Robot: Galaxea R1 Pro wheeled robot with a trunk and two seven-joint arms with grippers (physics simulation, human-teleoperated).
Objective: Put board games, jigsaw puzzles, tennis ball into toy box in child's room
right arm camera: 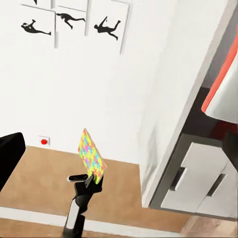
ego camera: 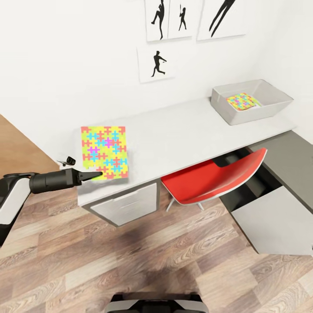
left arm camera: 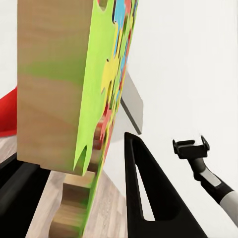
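Jigsaw puzzle (ego camera: 104, 151), multicoloured, held at its near lower edge by the left pincer (ego camera: 92, 176), over the left end of the white counter (ego camera: 182, 134). In the left wrist view, same puzzle (left arm camera: 84, 99) seen edge-on, wooden back and green-yellow face, clamped between the dark fingers (left arm camera: 148, 198) of the pincer. In the right wrist view, puzzle (right arm camera: 91, 157) raised clear of the counter edge, tilted, gripped from below by the left pincer (right arm camera: 91, 181).

Second jigsaw puzzle (ego camera: 243, 102), same colouring, lying inside the grey toy box (ego camera: 278, 106) at the right end of the counter, near the wall.

Left arm (ego camera: 48, 181) reaching in horizontally from the left, dark forearm with a white upper segment. Right pincer (left arm camera: 191, 148) seen small in the left wrist view against the white wall, apart from the puzzle; cannot tell whether spread or closed.

Red chair (ego camera: 217, 178) tucked under the counter's middle. White drawer unit (ego camera: 126, 206) under the counter's left end. Grey cabinet (ego camera: 278, 204) at right, beside the chair. Silhouette posters (ego camera: 156, 64) of athletes on the white wall above the counter. Wood-plank floor (ego camera: 130, 261) below. Dark top of the robot's base (ego camera: 154, 303) at the lower edge of the head view.
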